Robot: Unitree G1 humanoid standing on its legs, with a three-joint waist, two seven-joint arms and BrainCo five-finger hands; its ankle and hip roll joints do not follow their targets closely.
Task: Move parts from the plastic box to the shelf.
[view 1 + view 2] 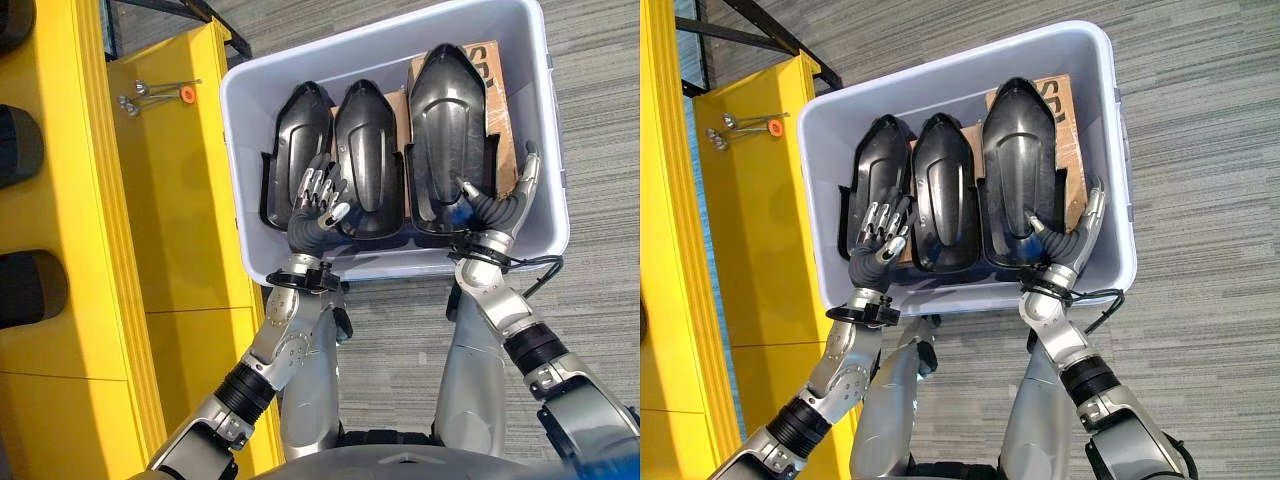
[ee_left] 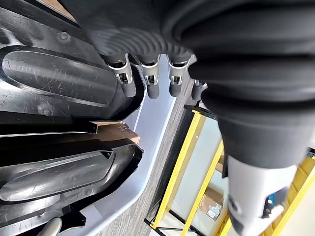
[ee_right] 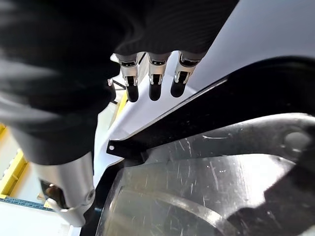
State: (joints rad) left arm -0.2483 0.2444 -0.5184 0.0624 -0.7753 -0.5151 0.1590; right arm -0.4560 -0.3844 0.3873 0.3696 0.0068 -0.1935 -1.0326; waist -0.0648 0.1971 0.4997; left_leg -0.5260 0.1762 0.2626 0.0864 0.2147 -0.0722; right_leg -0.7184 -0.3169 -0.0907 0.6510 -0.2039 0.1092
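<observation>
Left of the plastic box (image 1: pixel 250 130), the yellow shelf (image 1: pixel 170 200) is standing; inside the box three black parts (image 1: pixel 365 160) are lying side by side; the left robot hand (image 1: pixel 318 205) is resting relaxed over them; the right robot hand (image 1: pixel 500 205) is spreading wide beside the largest part (image 1: pixel 447 130).

Black parts (image 1: pixel 449 130), pale, perhaps lavender box (image 1: pixel 545 150)

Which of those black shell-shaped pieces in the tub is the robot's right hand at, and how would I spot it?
Find the pale plastic box on the grey floor beside the yellow shelf. Three black parts lie side by side in it; the right hand is at the part nearest the robot's right. It is the biggest of the three, reaches furthest up the box, and lies on brown cardboard.
</observation>
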